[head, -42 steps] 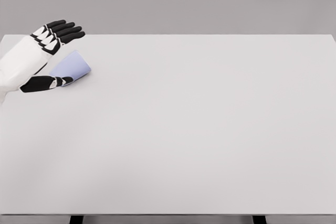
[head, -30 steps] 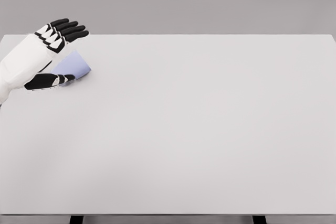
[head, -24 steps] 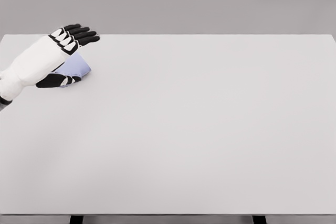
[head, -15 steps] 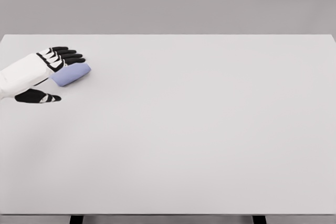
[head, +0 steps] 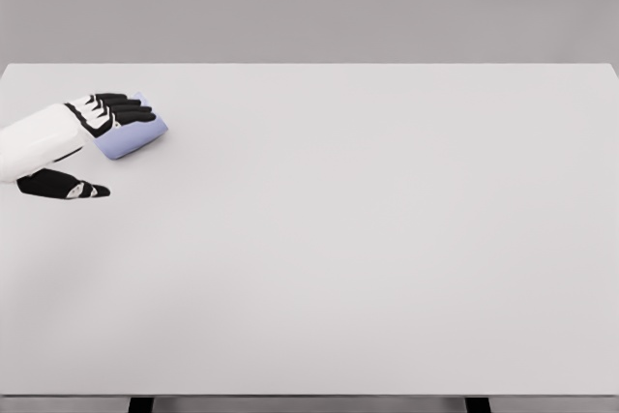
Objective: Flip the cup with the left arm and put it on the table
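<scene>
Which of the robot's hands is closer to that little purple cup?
The left. The left hand is right at the cup, fingers lying over its top and thumb apart in front. The right hand is nowhere in view.

the cup (head: 133, 136) lies on its side on the table (head: 387, 239), just right of the left hand (head: 73, 137). the fingers (head: 121, 108) rest over the cup's far side, the thumb (head: 66, 185) apart in front.
</scene>
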